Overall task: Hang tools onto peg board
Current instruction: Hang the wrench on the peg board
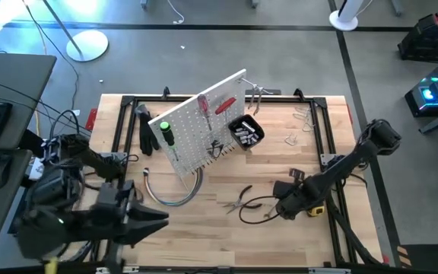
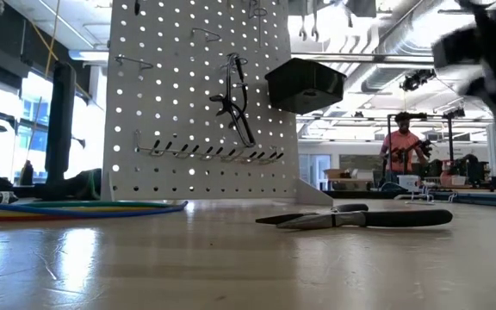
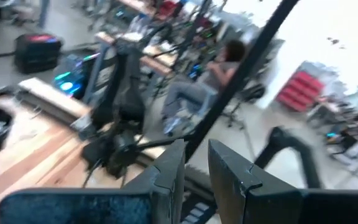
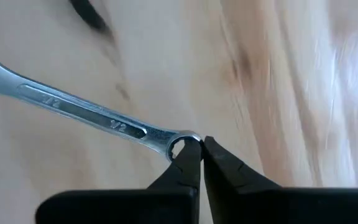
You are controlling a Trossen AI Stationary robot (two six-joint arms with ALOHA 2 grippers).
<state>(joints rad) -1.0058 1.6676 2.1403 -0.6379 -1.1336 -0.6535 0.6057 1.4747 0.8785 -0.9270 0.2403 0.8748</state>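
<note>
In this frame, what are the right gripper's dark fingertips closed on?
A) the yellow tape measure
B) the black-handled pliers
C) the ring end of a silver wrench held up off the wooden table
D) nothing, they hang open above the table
C: in the right wrist view the right gripper has its fingertips pinched on the ring end of the silver wrench, which is held up off the wooden table.

White peg board tilted mid-table, pliers beside right pincer, left arm at table's corner.
</note>
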